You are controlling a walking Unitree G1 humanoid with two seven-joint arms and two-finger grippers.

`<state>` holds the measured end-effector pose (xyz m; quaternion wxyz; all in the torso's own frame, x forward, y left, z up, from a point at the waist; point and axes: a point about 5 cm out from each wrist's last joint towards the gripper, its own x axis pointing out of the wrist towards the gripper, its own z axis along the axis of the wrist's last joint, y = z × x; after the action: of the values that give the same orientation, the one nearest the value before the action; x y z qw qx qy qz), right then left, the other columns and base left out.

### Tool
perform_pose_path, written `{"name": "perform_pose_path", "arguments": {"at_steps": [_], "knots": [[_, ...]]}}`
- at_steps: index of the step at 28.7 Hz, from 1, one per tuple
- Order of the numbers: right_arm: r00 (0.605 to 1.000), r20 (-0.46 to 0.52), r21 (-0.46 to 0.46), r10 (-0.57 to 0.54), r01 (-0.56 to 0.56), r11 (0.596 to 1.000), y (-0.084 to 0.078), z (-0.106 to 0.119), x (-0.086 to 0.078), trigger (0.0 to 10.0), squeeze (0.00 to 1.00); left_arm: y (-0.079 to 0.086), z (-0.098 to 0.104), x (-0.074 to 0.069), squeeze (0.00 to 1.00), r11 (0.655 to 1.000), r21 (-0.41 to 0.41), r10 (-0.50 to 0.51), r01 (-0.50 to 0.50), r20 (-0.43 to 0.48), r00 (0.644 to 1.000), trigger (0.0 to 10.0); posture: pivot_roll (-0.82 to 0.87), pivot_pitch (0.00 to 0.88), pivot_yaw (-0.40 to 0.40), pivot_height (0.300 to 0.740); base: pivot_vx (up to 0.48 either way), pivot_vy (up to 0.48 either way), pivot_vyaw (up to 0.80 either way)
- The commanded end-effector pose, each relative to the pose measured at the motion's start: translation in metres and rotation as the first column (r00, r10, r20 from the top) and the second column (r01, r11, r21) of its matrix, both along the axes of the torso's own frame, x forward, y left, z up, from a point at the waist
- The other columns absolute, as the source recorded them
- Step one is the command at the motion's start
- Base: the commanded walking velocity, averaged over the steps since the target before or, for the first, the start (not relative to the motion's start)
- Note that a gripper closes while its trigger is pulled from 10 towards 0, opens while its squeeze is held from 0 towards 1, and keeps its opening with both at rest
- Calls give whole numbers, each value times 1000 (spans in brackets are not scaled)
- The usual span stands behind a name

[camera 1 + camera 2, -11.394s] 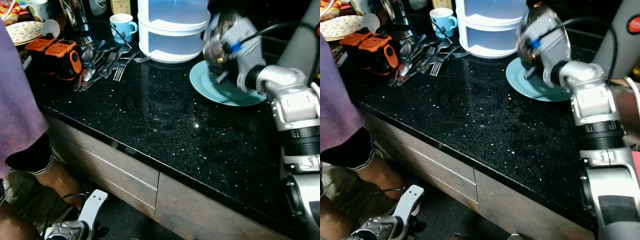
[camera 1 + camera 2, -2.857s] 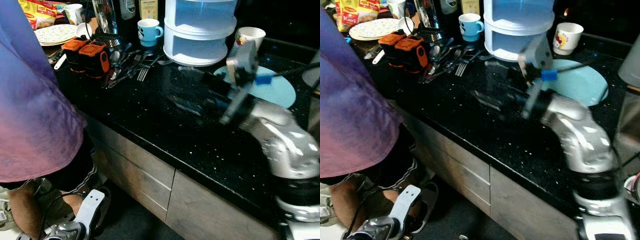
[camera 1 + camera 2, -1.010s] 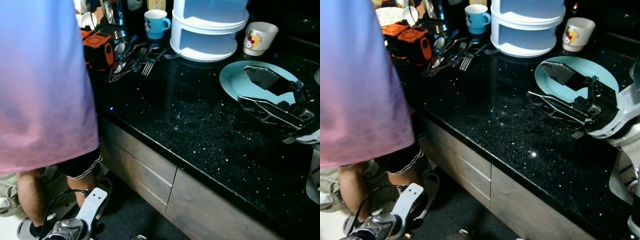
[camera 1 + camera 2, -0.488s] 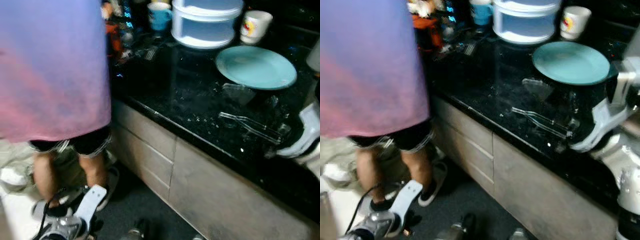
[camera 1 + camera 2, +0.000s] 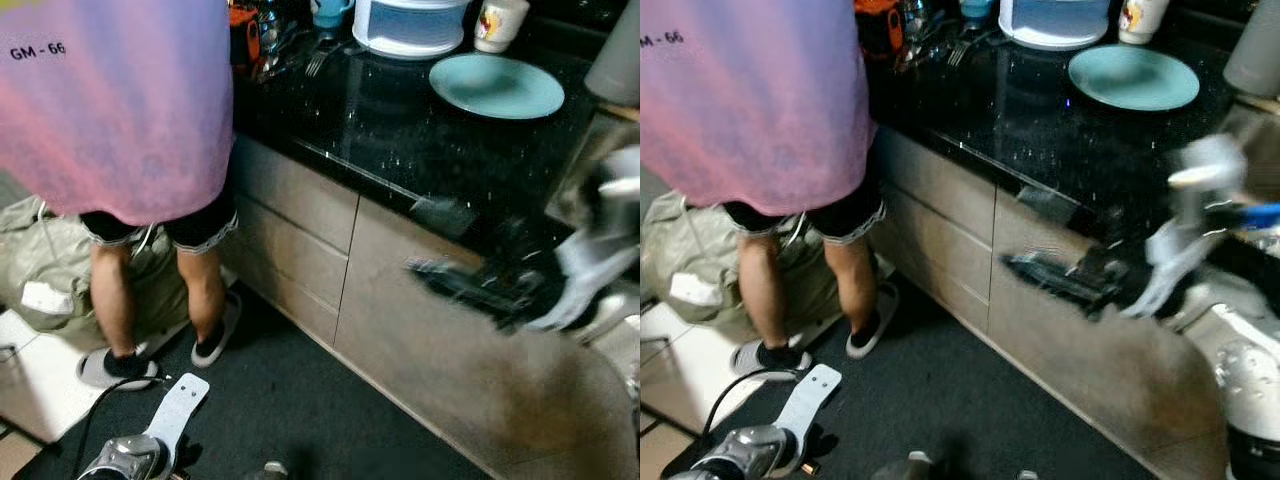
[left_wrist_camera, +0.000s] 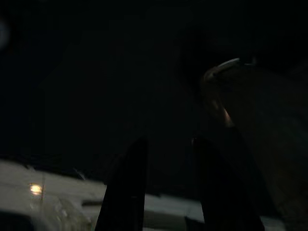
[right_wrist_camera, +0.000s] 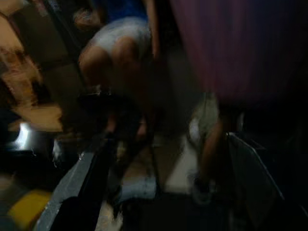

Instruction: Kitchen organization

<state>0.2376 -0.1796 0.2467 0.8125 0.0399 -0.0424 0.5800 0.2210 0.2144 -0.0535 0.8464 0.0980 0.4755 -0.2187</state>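
The right gripper [image 5: 1060,275] sits at the right of the head views, blurred, above counter height, out from the counter [image 5: 420,150] edge and in front of the wood cabinet fronts [image 5: 300,215]; its black fingers point toward the frame's left, roughly level, and in the right wrist view they stand spread wide with nothing between them. The task names no single item, so the likely candidates are what lies on the counter: a teal plate [image 5: 497,86] at upper right, a white stacked container [image 5: 410,25] just beyond it, a mug [image 5: 489,22] beside that, and forks [image 5: 320,58] further to the frame's left. All of these lie beyond the right gripper, so I judge any next reach would only have to move the arm forward over the counter edge; the plate is the nearest of them to this arm. The left gripper [image 6: 166,187] hangs low at the bottom left of the head views; its wrist view is very dark, showing two fingers with a gap between them and holding nothing. A person [image 5: 120,110] in a pink-purple shirt fills the upper left, standing against the counter and hiding its left part. The container, mug and an orange item [image 5: 243,20] are cut off by the top edge, and the right arm's motion blur hides its finger detail in the head views.
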Motion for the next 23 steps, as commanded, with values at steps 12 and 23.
{"name": "perform_pose_path", "arguments": {"at_steps": [12,23], "knots": [[909,-162,-662,-384,188,725,-58,-97,8,10000,0,3,-5,-9,0,1000,-4,18,-18,-26,999,10000,-11,144,38,740,-84,0,0],[498,-144,-858,-855,367,358,-96,-219,16,10000,0,0,-6,-9,0,1000,-3,7,-7,-25,1000,10000,-10,118,28,740,0,0,0]]}}
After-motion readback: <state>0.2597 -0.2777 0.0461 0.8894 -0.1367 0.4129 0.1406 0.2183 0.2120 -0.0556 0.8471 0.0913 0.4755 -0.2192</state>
